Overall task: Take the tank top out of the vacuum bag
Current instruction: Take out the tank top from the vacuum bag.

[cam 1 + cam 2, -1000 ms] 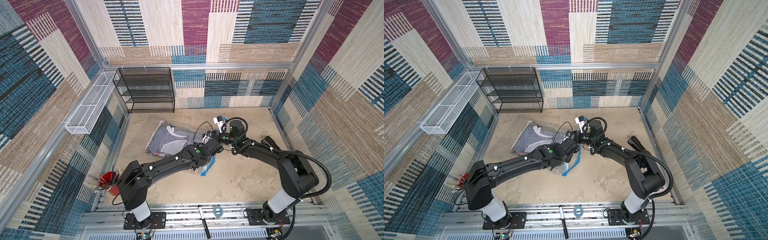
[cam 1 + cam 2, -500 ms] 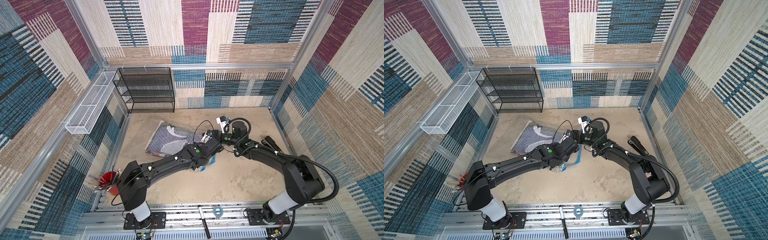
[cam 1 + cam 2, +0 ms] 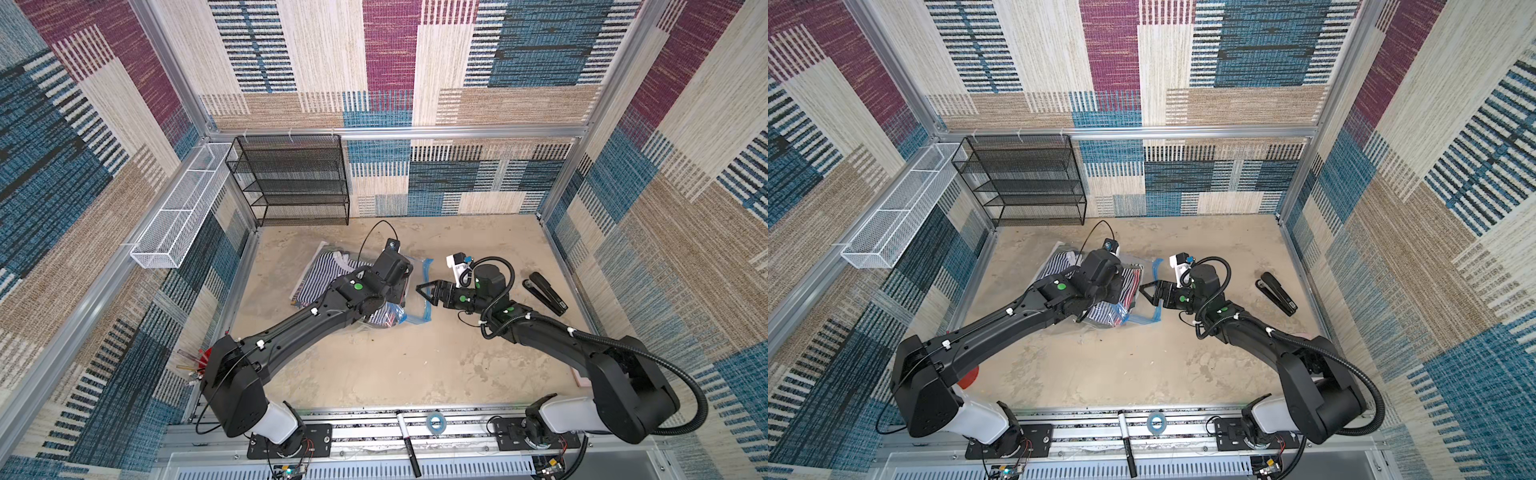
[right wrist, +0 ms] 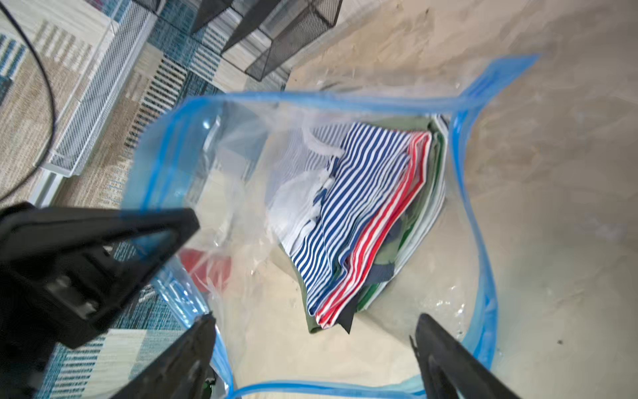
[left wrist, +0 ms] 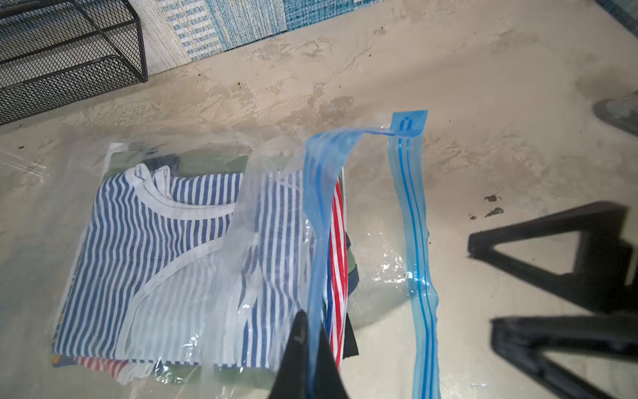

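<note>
1. Nearest the robot's bases, at 6 o'clock, a black marker [image 3: 408,442] and a blue tape roll [image 3: 435,422] lie on the metal rail [image 3: 365,432]. A red cup [image 3: 970,380] stands at 8 o'clock by the table [image 3: 415,365] edge.
2. The vacuum bag [image 3: 419,318] lies on the beige table toward 10 o'clock from its middle, with its mouth gaping toward 3 o'clock. The blue zip strip [image 5: 414,224] is parted, with one lip flat on the table and the other raised in an arch.
3. The left gripper [image 5: 310,331], hidden under its own wrist in both top views, is pinched tight on the raised lip of the vacuum bag and holds it off the table.
4. The right gripper [image 3: 422,293] reaches in from 3 o'clock, its jaws spread wide and holding nothing, at the bag's open mouth.
5. The tank top [image 5: 155,235], blue-and-white striped with white trim, lies inside the bag. It sits on top of a folded stack [image 4: 397,214] that shows red-and-white stripes and green cloth.
6. A black stapler [image 3: 544,293] rests at 3 o'clock, well apart from the bag.
7. Farthest back, a black mesh shelf [image 3: 291,183] stands against the rear wall at 11 o'clock. A white wire basket [image 3: 178,212] hangs on the side wall near 10 o'clock.
</note>
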Controlling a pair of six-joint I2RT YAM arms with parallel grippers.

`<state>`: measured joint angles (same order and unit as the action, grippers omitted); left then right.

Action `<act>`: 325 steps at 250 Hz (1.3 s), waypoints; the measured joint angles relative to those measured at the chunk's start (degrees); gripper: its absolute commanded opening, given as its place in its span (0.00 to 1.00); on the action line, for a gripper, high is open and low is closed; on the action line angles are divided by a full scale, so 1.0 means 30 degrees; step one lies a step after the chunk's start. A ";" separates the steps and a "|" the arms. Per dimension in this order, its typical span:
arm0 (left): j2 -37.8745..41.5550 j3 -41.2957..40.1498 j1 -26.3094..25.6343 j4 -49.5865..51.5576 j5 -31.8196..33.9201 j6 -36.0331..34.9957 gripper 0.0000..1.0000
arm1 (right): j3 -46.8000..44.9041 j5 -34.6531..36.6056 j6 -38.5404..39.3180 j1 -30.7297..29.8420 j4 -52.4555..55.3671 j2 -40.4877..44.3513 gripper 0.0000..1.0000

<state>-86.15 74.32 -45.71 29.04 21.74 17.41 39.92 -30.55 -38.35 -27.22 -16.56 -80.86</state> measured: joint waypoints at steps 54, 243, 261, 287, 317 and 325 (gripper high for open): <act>0.1224 -0.2703 0.0189 -0.1734 -0.2310 -0.0051 0.00 | 0.0619 -0.0546 -0.0619 -0.0933 -0.1705 -0.2688 0.72; 0.4605 -0.7599 0.0911 -0.6295 -0.3767 0.0466 0.00 | 0.3636 -0.0612 -0.2055 -0.2448 -0.4248 -0.8524 0.57; 0.4532 -0.7592 0.0976 -0.6309 -0.3774 0.0291 0.00 | 0.4167 -0.0612 -0.2055 -0.2448 -0.4175 -0.9012 0.56; 0.4408 -0.7563 0.1035 -0.6382 -0.3781 0.0146 0.00 | 0.4656 -0.0612 -0.2142 -0.2448 -0.4160 -0.9661 0.55; 0.4393 -0.7563 0.1064 -0.6499 -0.3810 0.0080 0.00 | 0.4830 -0.0634 -0.2324 -0.2448 -0.4146 -1.0171 0.55; 0.4393 -0.7563 0.1064 -0.6557 -0.3854 0.0073 0.00 | 0.4903 -0.0641 -0.2353 -0.2448 -0.4087 -1.0258 0.55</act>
<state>-72.97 51.64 -42.52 9.37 10.17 17.63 54.63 -32.47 -45.41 -34.57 -28.82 -111.63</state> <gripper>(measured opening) 0.051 0.553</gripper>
